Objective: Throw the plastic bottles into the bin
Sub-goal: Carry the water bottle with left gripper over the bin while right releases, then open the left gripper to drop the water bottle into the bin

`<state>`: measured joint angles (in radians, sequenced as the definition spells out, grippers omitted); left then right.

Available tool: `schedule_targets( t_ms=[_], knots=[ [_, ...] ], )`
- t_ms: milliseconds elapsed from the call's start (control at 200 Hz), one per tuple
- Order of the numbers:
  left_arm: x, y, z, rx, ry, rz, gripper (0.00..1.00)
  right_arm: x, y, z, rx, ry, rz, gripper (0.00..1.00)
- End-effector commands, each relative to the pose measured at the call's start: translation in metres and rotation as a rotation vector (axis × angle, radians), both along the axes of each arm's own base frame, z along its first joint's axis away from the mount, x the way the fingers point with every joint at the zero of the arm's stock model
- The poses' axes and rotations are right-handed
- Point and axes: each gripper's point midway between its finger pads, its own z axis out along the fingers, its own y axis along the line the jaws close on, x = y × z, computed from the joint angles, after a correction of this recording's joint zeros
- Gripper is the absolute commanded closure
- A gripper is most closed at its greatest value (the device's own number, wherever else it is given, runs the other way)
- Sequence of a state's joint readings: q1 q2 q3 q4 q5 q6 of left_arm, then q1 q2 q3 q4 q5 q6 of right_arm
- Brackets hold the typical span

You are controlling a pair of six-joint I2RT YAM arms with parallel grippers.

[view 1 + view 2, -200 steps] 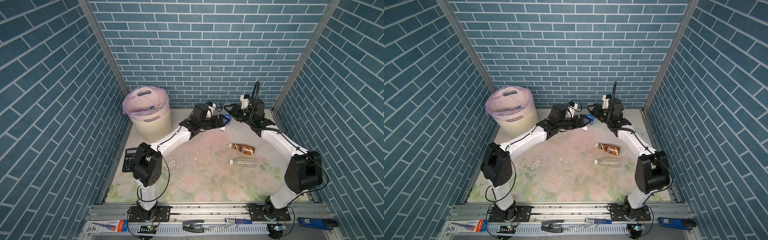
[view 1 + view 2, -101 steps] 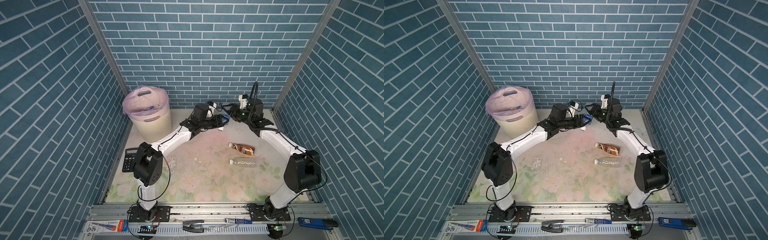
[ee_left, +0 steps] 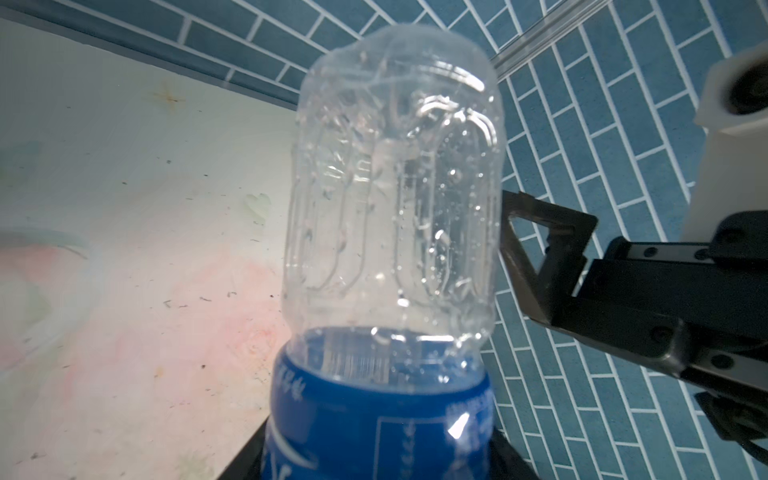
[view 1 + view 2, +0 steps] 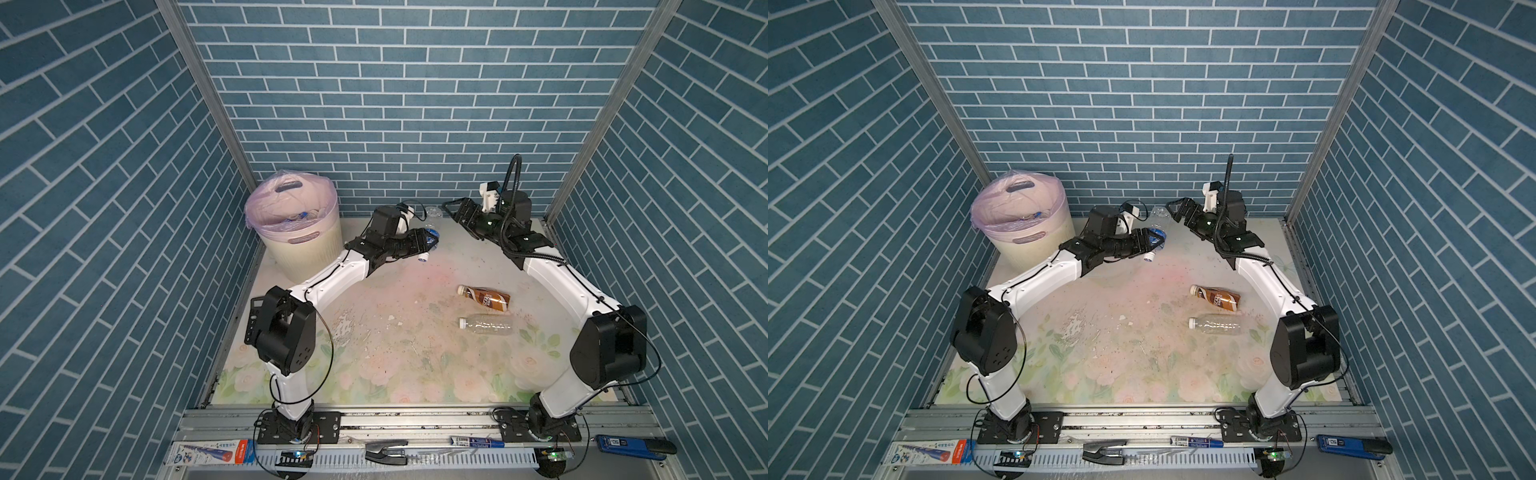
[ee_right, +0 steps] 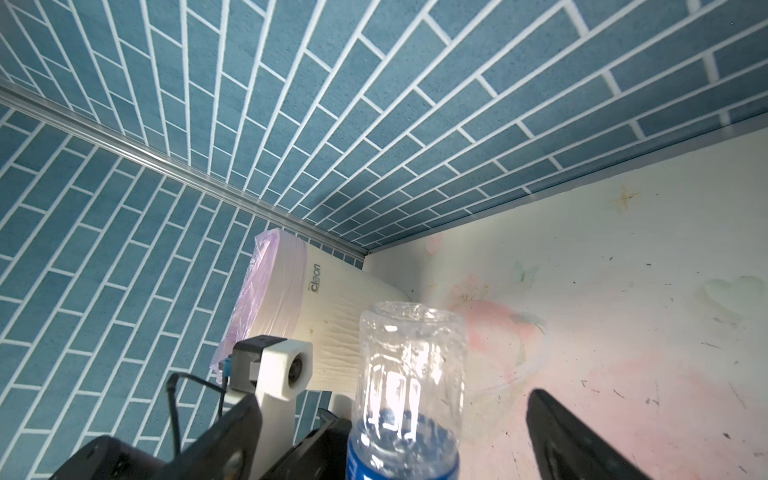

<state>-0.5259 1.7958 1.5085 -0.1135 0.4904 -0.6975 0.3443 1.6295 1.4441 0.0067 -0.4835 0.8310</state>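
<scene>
Above the far bench [image 4: 374, 332], carry with the left tool [image 4: 422, 246], clenched on the blue-labelled bottle [image 3: 395, 199] (by its label); draw the right tool [image 4: 457, 214], spread wide beside its base, clear; release only over the bin [image 4: 299, 249] in the far-left corner.

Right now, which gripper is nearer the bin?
Left. The left gripper, shut on the blue-labelled bottle, sits right of the bin; the open right gripper is farther right, past the bottle.

Above centre, the left gripper [image 4: 424, 245] clamps the blue-labelled bottle [image 4: 432, 237], the right gripper [image 4: 456, 214] gapes just right of it, the bin [image 4: 299, 245] stands left, and the brown bottle [image 4: 485, 297] and clear bottle [image 4: 487, 326] lie right of centre.
</scene>
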Motion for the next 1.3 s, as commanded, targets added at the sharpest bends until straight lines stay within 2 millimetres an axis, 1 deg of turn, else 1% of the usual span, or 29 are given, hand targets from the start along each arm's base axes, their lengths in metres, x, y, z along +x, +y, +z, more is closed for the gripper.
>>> schedule_targets(
  t_ms=[0, 55, 110, 230, 345, 550, 630, 705, 735, 775, 825, 865, 910, 955, 985, 1030, 1090, 1125, 1165, 1210, 1250, 1290],
  knots=[
    [-0.004, 0.027, 0.035, 0.051, -0.083, 0.021, 0.45, -0.009, -0.005, 0.054, -0.022, -0.152, 0.001, 0.01],
    [-0.003, 0.042, 0.040, 0.079, -0.084, 0.044, 0.45, -0.011, -0.002, 0.063, -0.018, -0.174, 0.014, 0.01],
    [-0.001, 0.058, 0.051, 0.090, -0.092, 0.074, 0.45, -0.015, 0.004, 0.070, -0.027, -0.202, 0.032, 0.01],
    [0.001, 0.091, 0.078, 0.114, -0.120, 0.119, 0.45, -0.026, 0.018, 0.085, -0.084, -0.289, 0.069, 0.01],
    [0.004, 0.127, 0.105, 0.163, -0.142, 0.177, 0.45, -0.045, 0.044, 0.100, -0.157, -0.390, 0.147, 0.01],
    [0.009, 0.197, 0.153, 0.208, -0.193, 0.314, 0.45, -0.080, 0.094, 0.124, -0.262, -0.576, 0.288, 0.01],
    [0.009, 0.221, 0.178, 0.236, -0.242, 0.363, 0.47, -0.095, 0.113, 0.131, -0.286, -0.637, 0.334, 0.01],
    [0.007, 0.242, 0.206, 0.256, -0.298, 0.412, 0.47, -0.104, 0.126, 0.137, -0.288, -0.685, 0.349, 0.01],
    [0.004, 0.249, 0.222, 0.260, -0.333, 0.432, 0.47, -0.107, 0.129, 0.139, -0.281, -0.697, 0.358, 0.01],
    [0.000, 0.259, 0.241, 0.277, -0.375, 0.462, 0.47, -0.109, 0.133, 0.141, -0.275, -0.703, 0.367, 0.01],
    [-0.006, 0.271, 0.263, 0.297, -0.429, 0.508, 0.45, -0.108, 0.137, 0.139, -0.278, -0.696, 0.373, 0.01],
    [-0.010, 0.282, 0.277, 0.312, -0.467, 0.548, 0.43, -0.106, 0.139, 0.136, -0.284, -0.684, 0.379, 0.01],
    [-0.011, 0.291, 0.285, 0.308, -0.487, 0.578, 0.43, -0.105, 0.141, 0.133, -0.290, -0.673, 0.383, 0.01],
    [-0.010, 0.297, 0.285, 0.294, -0.484, 0.588, 0.44, -0.104, 0.142, 0.129, -0.296, -0.665, 0.387, 0.01],
    [-0.006, 0.300, 0.279, 0.295, -0.465, 0.594, 0.44, -0.104, 0.142, 0.128, -0.297, -0.663, 0.387, 0.01],
    [0.003, 0.307, 0.262, 0.313, -0.421, 0.605, 0.44, -0.102, 0.142, 0.124, -0.301, -0.656, 0.385, 0.01],
    [0.018, 0.320, 0.228, 0.338, -0.318, 0.629, 0.43, -0.102, 0.141, 0.122, -0.307, -0.650, 0.386, 0.01],
    [0.026, 0.329, 0.203, 0.352, -0.238, 0.645, 0.42, -0.101, 0.141, 0.120, -0.311, -0.646, 0.386, 0.01],
    [0.034, 0.338, 0.176, 0.355, -0.150, 0.653, 0.38, -0.102, 0.141, 0.118, -0.315, -0.642, 0.387, 0.01],
    [0.042, 0.341, 0.153, 0.334, -0.071, 0.632, 0.33, -0.102, 0.141, 0.116, -0.319, -0.639, 0.387, 0.01],
    [0.046, 0.345, 0.141, 0.316, -0.018, 0.625, 0.24, -0.102, 0.141, 0.115, -0.321, -0.636, 0.386, 0.01],
    [0.047, 0.346, 0.139, 0.313, -0.003, 0.618, 0.14, -0.101, 0.141, 0.114, -0.324, -0.632, 0.386, 0.01]
  ],
)
